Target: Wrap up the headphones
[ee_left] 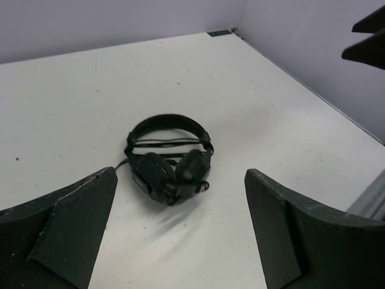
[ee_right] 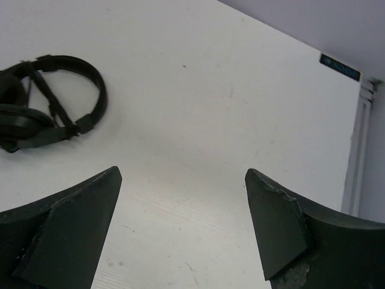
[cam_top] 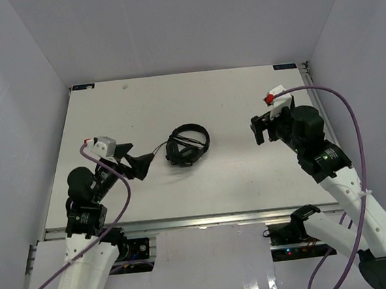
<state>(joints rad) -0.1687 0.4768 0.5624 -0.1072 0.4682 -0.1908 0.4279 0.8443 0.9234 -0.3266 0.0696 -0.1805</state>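
The black headphones (cam_top: 188,146) lie on the white table near its middle, earcups folded together, thin black cable wound across the headband. They show in the left wrist view (ee_left: 169,161) and at the left edge of the right wrist view (ee_right: 45,102). My left gripper (cam_top: 140,164) is open and empty, a short way left of the headphones, pointing at them. My right gripper (cam_top: 260,130) is open and empty, well to the right of them above the table. A short piece of cable runs from the headphones toward the left gripper.
White table (cam_top: 237,174) with purple-grey walls on three sides. An aluminium rail runs along the near edge (cam_top: 200,219). Thick purple robot cables (cam_top: 356,129) loop over both arms. The right gripper shows as dark shapes at the top right of the left wrist view (ee_left: 367,42).
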